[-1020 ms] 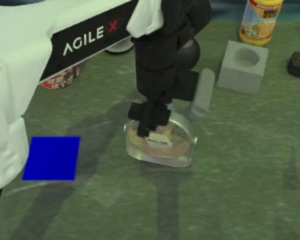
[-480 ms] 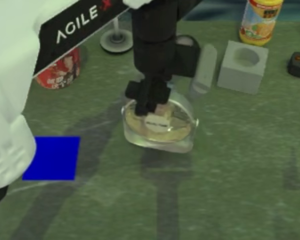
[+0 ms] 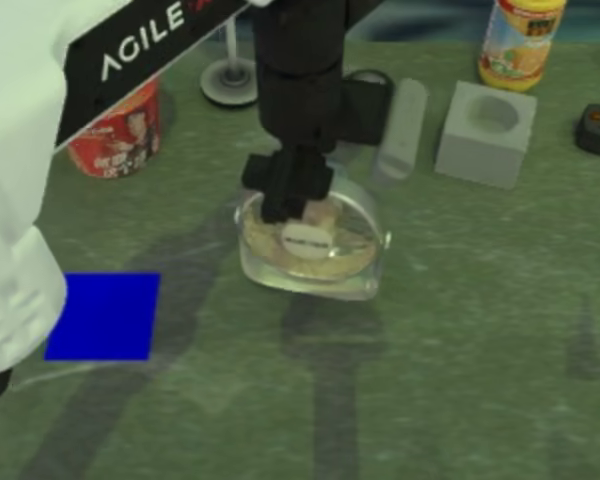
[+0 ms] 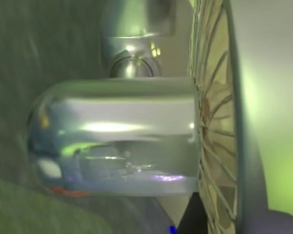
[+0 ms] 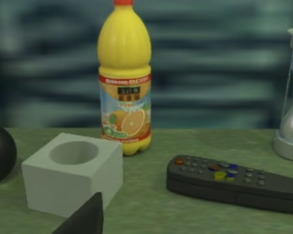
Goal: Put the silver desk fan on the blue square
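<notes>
Silver desk fan (image 3: 315,250) at frame centre, grille facing up, left hand (image 3: 288,195) closed on its upper rim, blue square (image 3: 105,316) lower left well apart, red cup (image 3: 115,135), grey cube (image 3: 485,135) behind, right hand unseen

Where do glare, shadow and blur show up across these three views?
Top view: long dark shadows streak the green table below the shiny round silver desk fan, which the left hand covers in part. Left wrist view: bright glare bands run across the fan's polished housing. Right wrist view: the striped backdrop behind the yellow orange-juice bottle is blurred.
</notes>
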